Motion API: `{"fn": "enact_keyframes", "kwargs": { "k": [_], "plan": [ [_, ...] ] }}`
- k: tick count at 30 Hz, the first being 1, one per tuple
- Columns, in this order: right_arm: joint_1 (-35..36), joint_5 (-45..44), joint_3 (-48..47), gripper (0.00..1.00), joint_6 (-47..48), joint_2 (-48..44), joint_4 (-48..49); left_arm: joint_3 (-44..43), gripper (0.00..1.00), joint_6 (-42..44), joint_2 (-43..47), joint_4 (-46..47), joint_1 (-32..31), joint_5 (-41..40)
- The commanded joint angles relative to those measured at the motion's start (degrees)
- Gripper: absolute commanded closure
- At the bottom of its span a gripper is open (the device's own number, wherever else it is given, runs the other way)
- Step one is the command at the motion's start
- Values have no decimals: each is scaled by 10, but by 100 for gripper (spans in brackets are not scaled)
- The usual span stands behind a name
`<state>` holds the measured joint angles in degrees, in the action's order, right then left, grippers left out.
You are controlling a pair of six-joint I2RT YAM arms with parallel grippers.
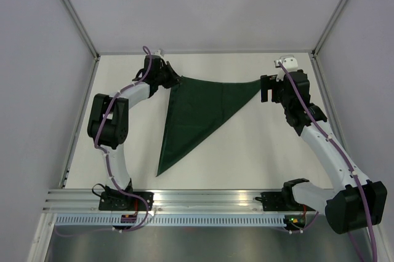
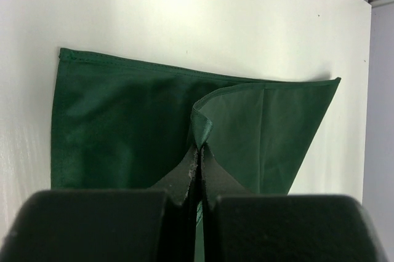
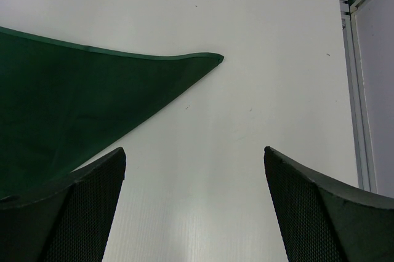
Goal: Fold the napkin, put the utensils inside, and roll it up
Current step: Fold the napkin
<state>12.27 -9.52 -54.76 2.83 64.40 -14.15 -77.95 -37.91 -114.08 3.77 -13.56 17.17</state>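
The dark green napkin (image 1: 197, 111) lies on the white table folded into a triangle, with one point toward the near edge. My left gripper (image 1: 175, 82) is at its far left corner, shut on a pinched-up fold of the napkin (image 2: 123, 133); the cloth rises into the closed left gripper (image 2: 200, 146). My right gripper (image 1: 265, 88) hovers just beyond the napkin's far right tip. In the right wrist view the right gripper (image 3: 194, 157) stands open over bare table, with the napkin tip (image 3: 74, 102) straight ahead. The utensils are out of view.
White walls and metal frame posts (image 1: 74, 16) enclose the table (image 1: 265, 151) on three sides. An aluminium rail (image 1: 203, 197) with both arm bases runs along the near edge. A frame strip (image 3: 360, 90) lies to the right of the right gripper.
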Motion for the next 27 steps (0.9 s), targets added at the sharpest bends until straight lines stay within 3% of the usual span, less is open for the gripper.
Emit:
{"fn": "enact_keyframes", "kwargs": {
  "k": [1, 27],
  "plan": [
    [2, -11, 1, 2, 5, -8, 5, -23, 98, 17, -8, -4, 6, 23],
    [2, -11, 1, 2, 6, -4, 4, -45, 98, 22, -35, -15, 21, 35]
  ]
}}
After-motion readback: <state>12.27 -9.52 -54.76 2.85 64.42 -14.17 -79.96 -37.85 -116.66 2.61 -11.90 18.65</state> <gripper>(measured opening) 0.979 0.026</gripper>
